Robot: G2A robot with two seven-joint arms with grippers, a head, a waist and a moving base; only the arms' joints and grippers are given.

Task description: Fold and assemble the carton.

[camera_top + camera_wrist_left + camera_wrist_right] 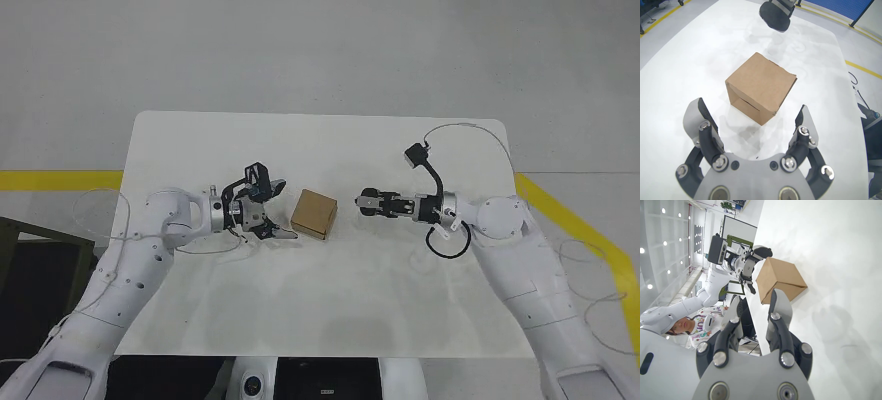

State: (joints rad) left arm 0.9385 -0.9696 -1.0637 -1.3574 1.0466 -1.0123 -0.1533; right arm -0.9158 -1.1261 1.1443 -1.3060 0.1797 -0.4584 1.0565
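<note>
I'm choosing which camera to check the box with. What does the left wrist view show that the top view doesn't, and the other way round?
Left wrist view: the box's side face toward the left gripper, set in slightly with a dark slit across it. Top view: the left arm and right arm from the grippers back along the forearms, the table from edge to edge. Both: the brown box between the open-jawed left gripper and the right gripper.

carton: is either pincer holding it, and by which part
Nothing is held: the carton stands free on the table between the open left pincer and right pincer, touching neither.
</note>
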